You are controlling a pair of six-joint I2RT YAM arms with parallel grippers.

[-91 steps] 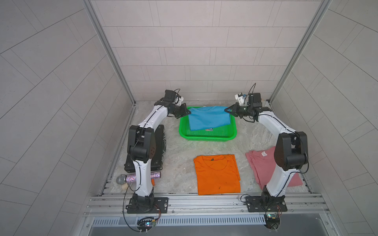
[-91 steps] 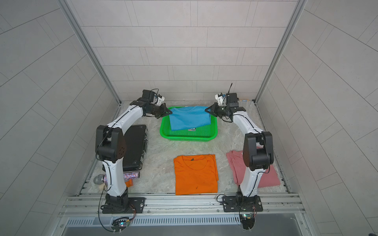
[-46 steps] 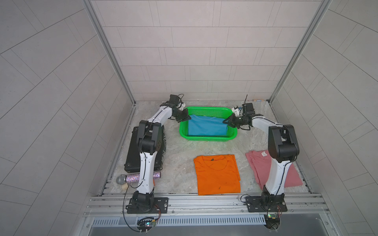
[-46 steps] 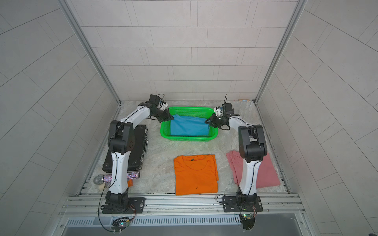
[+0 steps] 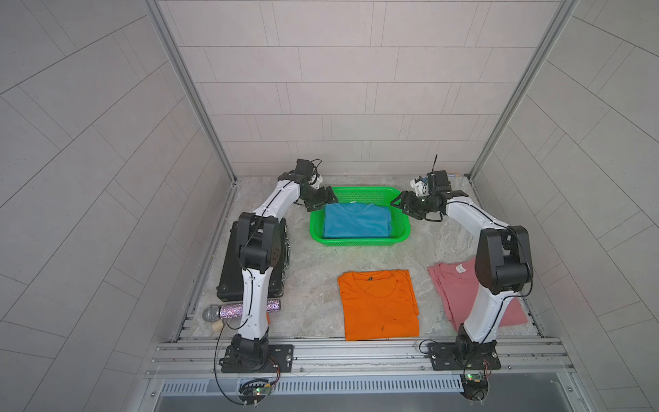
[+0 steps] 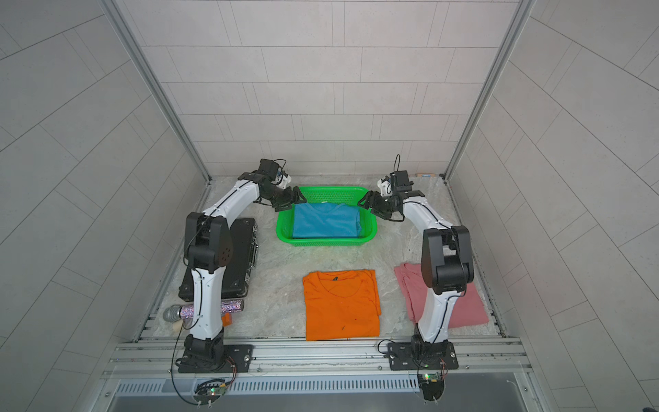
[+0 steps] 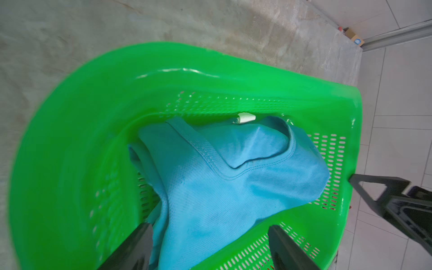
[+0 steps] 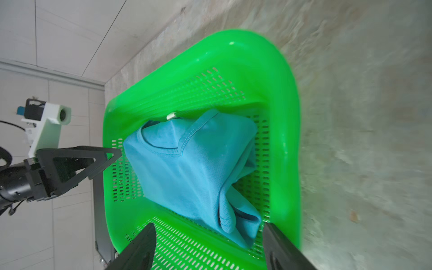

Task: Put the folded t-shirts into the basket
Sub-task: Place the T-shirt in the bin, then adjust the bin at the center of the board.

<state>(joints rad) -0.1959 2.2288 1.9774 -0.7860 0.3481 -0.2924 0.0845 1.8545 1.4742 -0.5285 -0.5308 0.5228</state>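
Observation:
A sky-blue folded t-shirt lies inside the green basket, a little rumpled at its ends. My left gripper hovers open over the basket's far left corner, with the blue t-shirt lying loose below its spread jaws. Over the far right corner my right gripper is open too, just above the blue t-shirt. An orange t-shirt lies flat at the front middle. The right arm partly hides a pink t-shirt at the front right.
A black flat case lies along the left side under the left arm. A glittery microphone rests at the front left, with a small orange piece beside it. A small box sits at the back right corner.
Both grippers carried the blue t-shirt down into the basket, then opened and let it go. They have since drawn back a little towards the basket's far corners.

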